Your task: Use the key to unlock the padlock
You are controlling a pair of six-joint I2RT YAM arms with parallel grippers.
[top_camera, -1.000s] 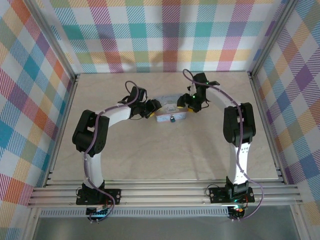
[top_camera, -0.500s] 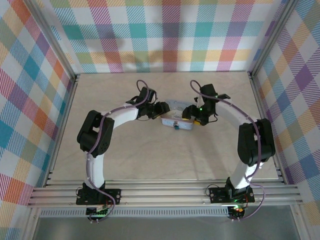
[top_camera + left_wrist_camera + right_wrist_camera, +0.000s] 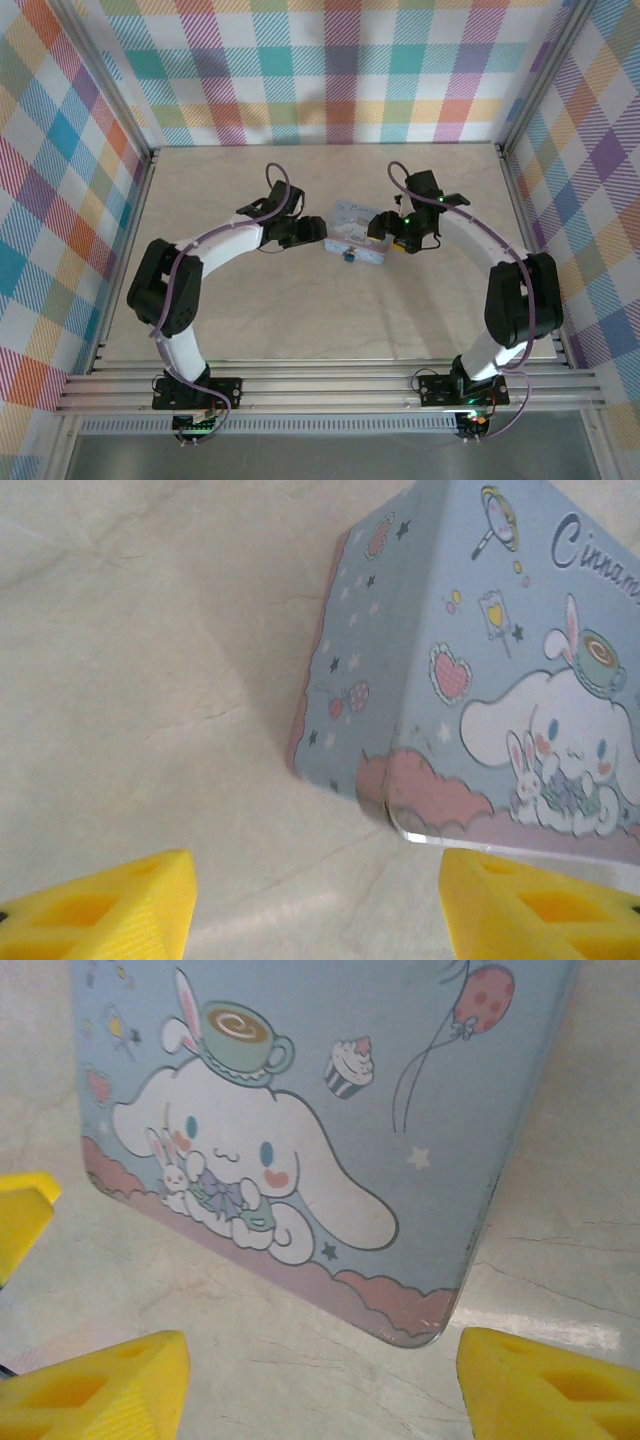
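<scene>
At tin point(image 3: 352, 222) left end: left gripper point(image 3: 316, 232), arm arched inward, fingers spread, holding nothing. At tin right end: right gripper point(image 3: 383, 228), arm arched inward, likewise spread, empty. Padlock point(image 3: 349, 253) against tin's near edge.

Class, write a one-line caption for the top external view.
Both open, left claw and right claw flank the cartoon tin with its padlock.
</scene>
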